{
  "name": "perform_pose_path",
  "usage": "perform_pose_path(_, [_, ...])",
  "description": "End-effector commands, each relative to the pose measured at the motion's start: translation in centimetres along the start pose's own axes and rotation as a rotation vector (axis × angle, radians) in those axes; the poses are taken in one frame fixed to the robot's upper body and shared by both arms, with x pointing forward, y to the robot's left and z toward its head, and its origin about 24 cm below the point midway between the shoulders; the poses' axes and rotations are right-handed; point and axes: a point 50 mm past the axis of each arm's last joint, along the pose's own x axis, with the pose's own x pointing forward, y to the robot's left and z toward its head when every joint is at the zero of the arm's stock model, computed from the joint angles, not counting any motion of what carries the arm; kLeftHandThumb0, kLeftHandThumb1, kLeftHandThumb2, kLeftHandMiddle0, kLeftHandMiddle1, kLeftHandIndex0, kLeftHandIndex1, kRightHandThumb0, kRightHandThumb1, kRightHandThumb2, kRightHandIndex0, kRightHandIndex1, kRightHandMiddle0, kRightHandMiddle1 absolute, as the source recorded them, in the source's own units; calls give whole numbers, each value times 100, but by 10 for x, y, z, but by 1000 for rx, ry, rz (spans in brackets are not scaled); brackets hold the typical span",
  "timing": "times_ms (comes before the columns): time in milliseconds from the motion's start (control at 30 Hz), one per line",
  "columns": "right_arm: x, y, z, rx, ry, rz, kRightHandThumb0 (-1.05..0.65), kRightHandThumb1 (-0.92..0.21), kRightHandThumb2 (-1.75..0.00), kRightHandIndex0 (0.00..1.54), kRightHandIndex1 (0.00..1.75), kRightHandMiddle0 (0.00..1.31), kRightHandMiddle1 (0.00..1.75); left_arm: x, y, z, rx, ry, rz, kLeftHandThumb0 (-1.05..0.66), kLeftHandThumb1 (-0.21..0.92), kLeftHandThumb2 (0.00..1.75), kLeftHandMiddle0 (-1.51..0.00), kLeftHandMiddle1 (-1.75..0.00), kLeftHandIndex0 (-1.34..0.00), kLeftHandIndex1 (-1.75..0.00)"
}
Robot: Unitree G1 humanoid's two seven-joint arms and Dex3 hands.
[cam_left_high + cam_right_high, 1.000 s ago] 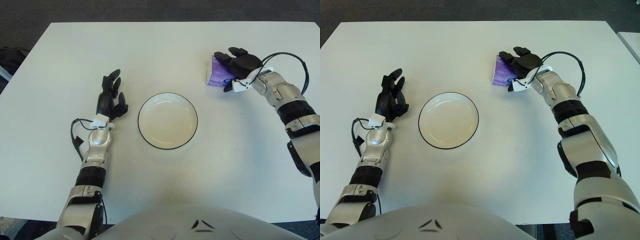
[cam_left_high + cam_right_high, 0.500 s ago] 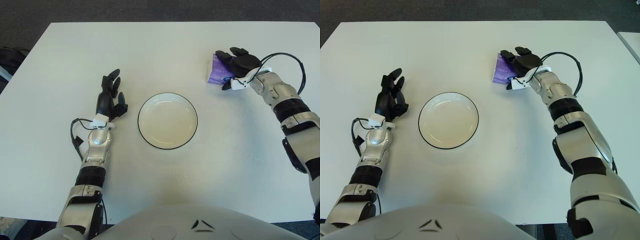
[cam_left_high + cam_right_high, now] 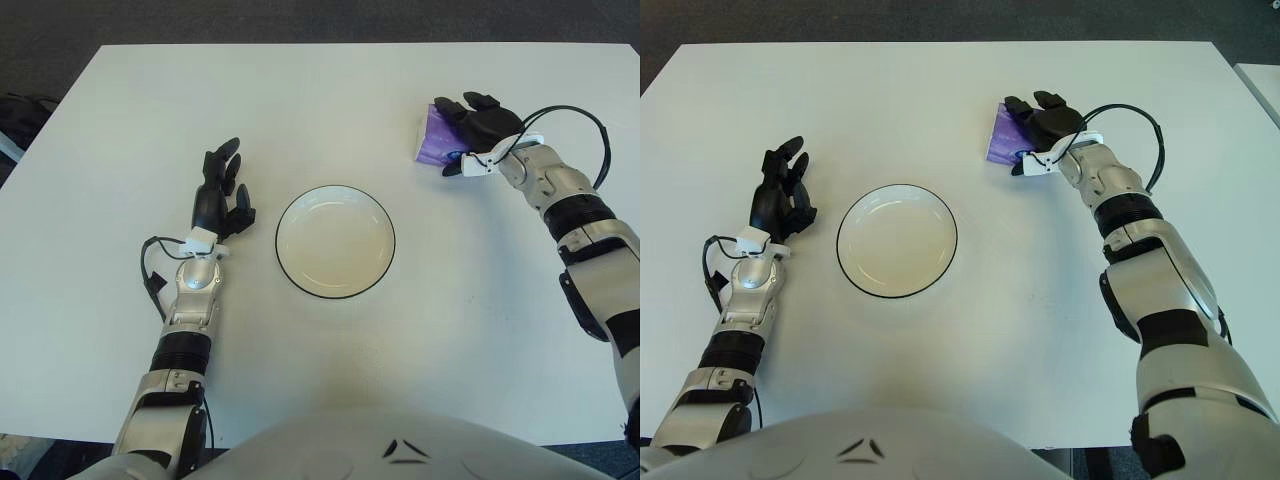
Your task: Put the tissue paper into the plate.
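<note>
While lying on tissue paper (image 3: 434, 140) | right robot hand (image 3: 479, 127) fingers curled over it

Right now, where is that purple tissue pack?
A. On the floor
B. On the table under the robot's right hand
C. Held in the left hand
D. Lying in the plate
B: the purple tissue pack lies on the white table beneath the right hand, apart from the plate.

R hand (image 3: 478, 128) at 2 o'clock, arm stretched fwd, fingers curled down. L hand (image 3: 221, 193) at 9 o'clock, fingers loosely extended.
</note>
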Motion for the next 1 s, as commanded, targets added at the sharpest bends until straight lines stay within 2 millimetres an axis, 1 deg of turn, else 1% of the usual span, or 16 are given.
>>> perform_pose_path(0, [-2,3,-1,47,14,-31,-98,-88,-13,29,119,17,141,-41,-5,-38,5,202,-17,-63,92,81,-36,-3,0,-77])
perform_pose_path(33, [-2,4,-1,56,12,-39,-97,-88,-12,31,127,19,148,-41,-5,-37,5,202,-17,-63,92,81,-36,-3,0,-77])
perform_pose_path(67, [-3,7,0,75,9,-54,-91,-85,-11,39,143,31,158,-41,-5,-37,6,201,-17,-63,92,81,-36,-3,0,-77])
perform_pose_path(100, [-4,10,0,89,7,-65,-82,-81,-9,49,155,44,164,-41,-5,-37,6,201,-17,-63,92,81,-36,-3,0,-77])
perform_pose_path(133, [-5,11,1,98,6,-72,-76,-79,-8,56,162,53,168,-41,-5,-37,6,201,-17,-62,92,81,-36,-3,0,-77])
perform_pose_path(167, [-5,12,2,122,5,-99,-74,-78,-7,58,164,56,169,-41,-5,-37,6,200,-17,-62,92,81,-36,-3,0,-77])
perform_pose_path(233, [-7,13,3,159,7,-150,-61,-74,-7,74,170,69,172,-41,-5,-36,6,198,-16,-62,92,81,-36,-3,0,-77])
perform_pose_path(267, [-7,13,3,178,12,-173,-58,-74,-7,77,171,71,173,-41,-5,-36,6,198,-16,-62,92,81,-36,-3,0,-77])
perform_pose_path(300, [-7,13,3,187,15,-184,-52,-70,-14,83,172,75,173,-41,-4,-36,6,198,-15,-62,92,81,-36,-3,0,-77])
perform_pose_path(333, [-7,14,3,201,19,-199,-50,-64,-26,85,173,76,174,-41,-4,-36,6,198,-15,-62,92,80,-36,-3,0,-77])
perform_pose_path(367, [-8,14,3,211,22,-209,-44,-52,-50,91,174,79,174,-41,-4,-36,6,199,-15,-62,92,80,-36,-3,0,-77])
perform_pose_path(400, [-8,14,4,216,23,-215,-40,-44,-67,96,174,81,174,-41,-4,-36,6,199,-15,-62,92,80,-36,-3,0,-77])
perform_pose_path(500, [-10,16,4,240,23,-247,-32,-36,-91,104,174,85,175,-41,-5,-36,4,199,-15,-62,92,80,-36,-3,0,-77])
perform_pose_path(633, [-11,18,5,263,25,-281,-24,-35,-105,113,175,91,175,-40,-5,-36,2,199,-15,-62,92,80,-36,-3,0,-77])
perform_pose_path(867, [-13,21,6,295,37,-295,-17,-34,-115,118,175,95,175,-40,-5,-36,0,199,-11,-63,92,80,-36,-3,0,-78])
perform_pose_path(967, [-14,23,7,297,35,-313,-12,-30,-124,122,175,103,175,-40,-5,-36,-3,195,-6,-63,92,80,-36,-3,0,-78])
